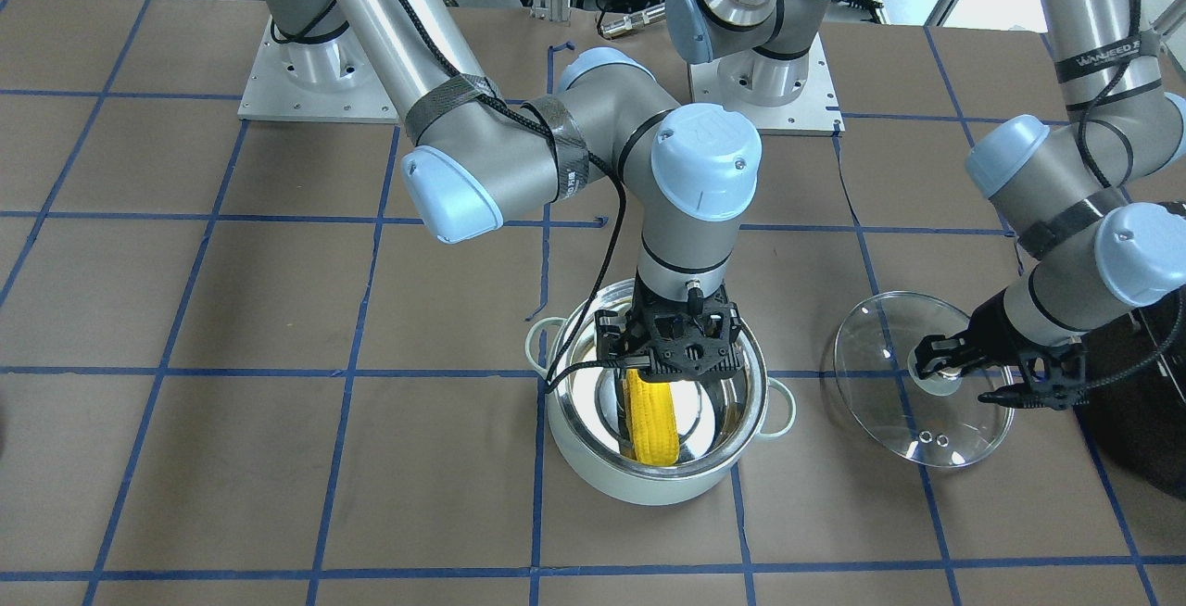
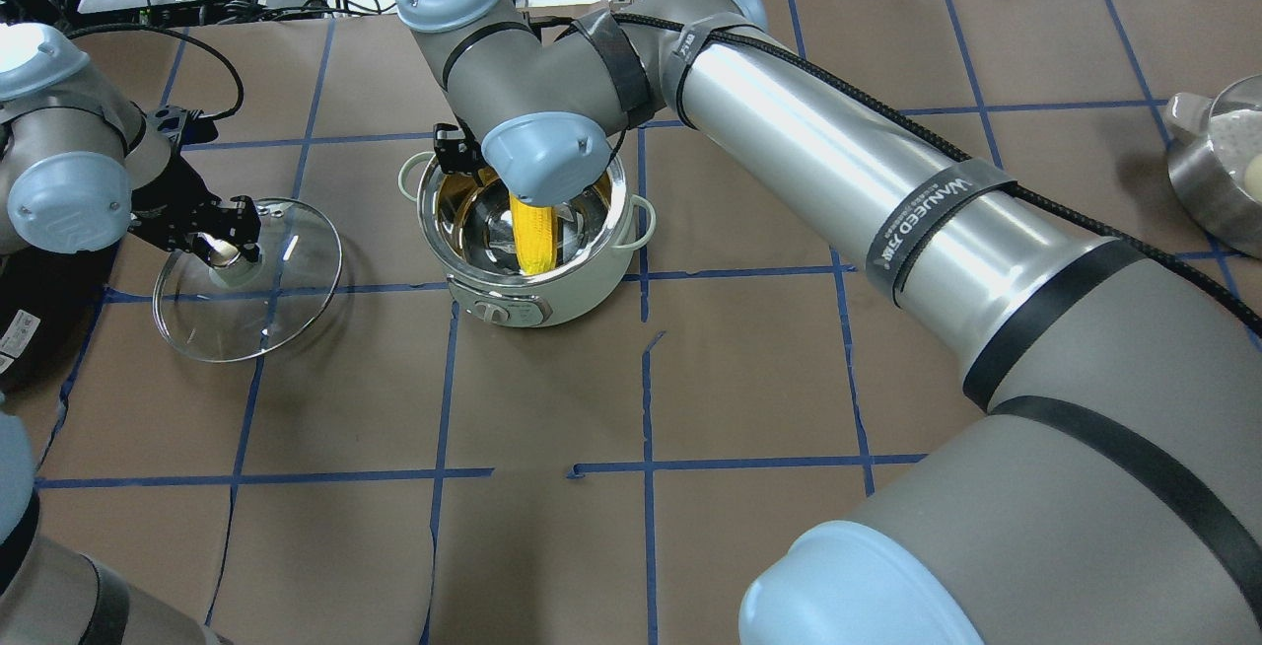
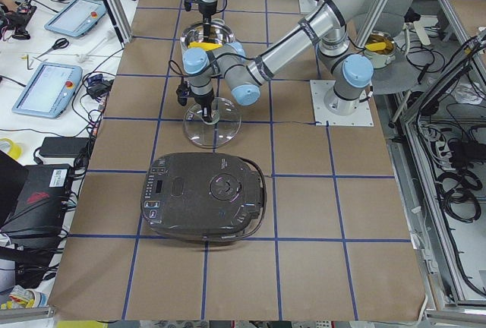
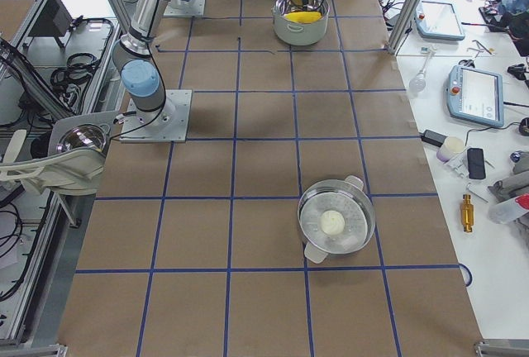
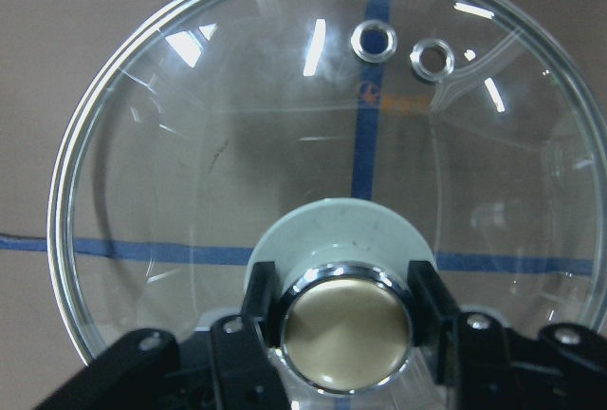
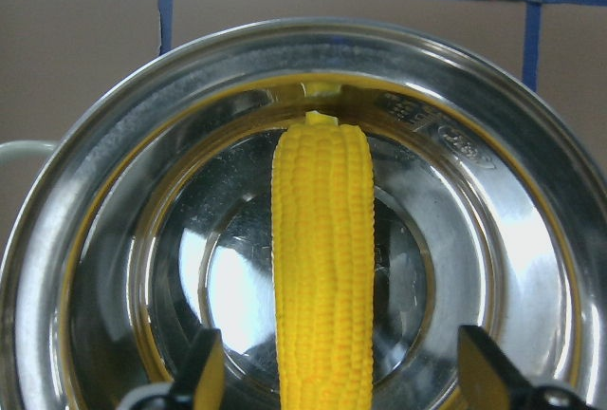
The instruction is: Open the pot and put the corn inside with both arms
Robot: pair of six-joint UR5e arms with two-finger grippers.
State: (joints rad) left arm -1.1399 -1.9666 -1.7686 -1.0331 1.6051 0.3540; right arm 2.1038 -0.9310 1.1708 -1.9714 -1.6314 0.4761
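The mint-green pot (image 1: 649, 487) stands open near the table's middle, also in the overhead view (image 2: 552, 305). The yellow corn (image 1: 649, 421) lies inside it, leaning on the steel wall, and shows in the right wrist view (image 6: 322, 277). My right gripper (image 1: 641, 374) hangs just over the pot's rim, open, with its fingers (image 6: 204, 372) well clear of the corn on both sides. The glass lid (image 1: 889, 411) is held just above the table beside the pot. My left gripper (image 5: 346, 325) is shut on its brass knob (image 5: 346, 334), low over the table (image 2: 222, 249).
A bulky black appliance (image 3: 205, 195) sits on the table just beyond the lid, on my left. A steel pan (image 4: 335, 223) with a white ball in it stands far off on my right side. Blue tape lines grid the brown table.
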